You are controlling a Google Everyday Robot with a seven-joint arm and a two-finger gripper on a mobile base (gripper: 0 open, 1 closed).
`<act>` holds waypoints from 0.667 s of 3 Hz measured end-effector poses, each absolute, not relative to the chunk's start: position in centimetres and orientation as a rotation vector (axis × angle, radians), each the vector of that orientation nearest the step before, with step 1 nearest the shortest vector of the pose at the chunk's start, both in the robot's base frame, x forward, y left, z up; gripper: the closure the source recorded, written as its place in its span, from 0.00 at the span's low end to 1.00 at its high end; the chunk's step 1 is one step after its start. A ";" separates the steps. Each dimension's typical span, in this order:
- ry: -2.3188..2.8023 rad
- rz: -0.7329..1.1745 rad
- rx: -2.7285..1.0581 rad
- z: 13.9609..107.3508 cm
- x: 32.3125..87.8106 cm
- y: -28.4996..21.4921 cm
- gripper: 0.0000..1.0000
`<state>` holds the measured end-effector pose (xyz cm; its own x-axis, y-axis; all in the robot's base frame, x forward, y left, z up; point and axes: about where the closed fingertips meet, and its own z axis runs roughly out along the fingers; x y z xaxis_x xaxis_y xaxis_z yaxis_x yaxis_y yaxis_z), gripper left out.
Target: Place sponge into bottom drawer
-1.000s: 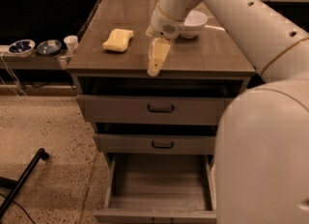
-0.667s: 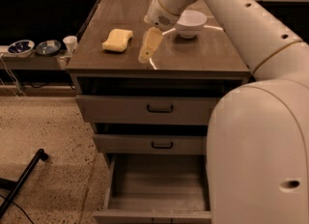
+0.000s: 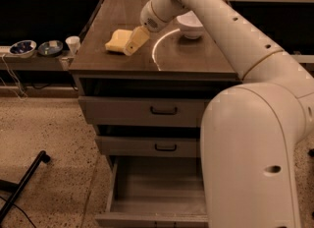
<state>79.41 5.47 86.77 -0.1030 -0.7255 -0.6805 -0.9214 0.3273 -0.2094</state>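
The pale yellow sponge (image 3: 118, 41) lies on the left part of the cabinet's dark wooden top (image 3: 181, 57). My gripper (image 3: 133, 42) hangs from the white arm right at the sponge's right edge, its yellowish fingers pointing down and left, overlapping the sponge. The bottom drawer (image 3: 158, 192) is pulled open below the two shallower drawers; its plain wooden inside holds nothing I can see. My arm's big white body covers the drawer's right part.
A white bowl (image 3: 190, 24) stands at the back of the cabinet top. The top drawer (image 3: 142, 112) and middle drawer (image 3: 147, 146) stick out slightly. Small bowls (image 3: 22, 48) and a white cup (image 3: 72, 43) sit on a shelf at left. A black leg (image 3: 22, 185) lies on the floor.
My gripper has moved left and back across the cabinet top, from near the front middle to the sponge's right edge. The sponge has stayed in place.
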 end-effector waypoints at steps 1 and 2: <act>1.897 0.403 -1.416 84.7 81.1 8.3 0.00; 1.934 0.465 -1.407 83.1 81.6 9.8 0.17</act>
<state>81.59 9.79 83.07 -0.1740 -0.6839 -0.7085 -0.9312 0.3483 -0.1075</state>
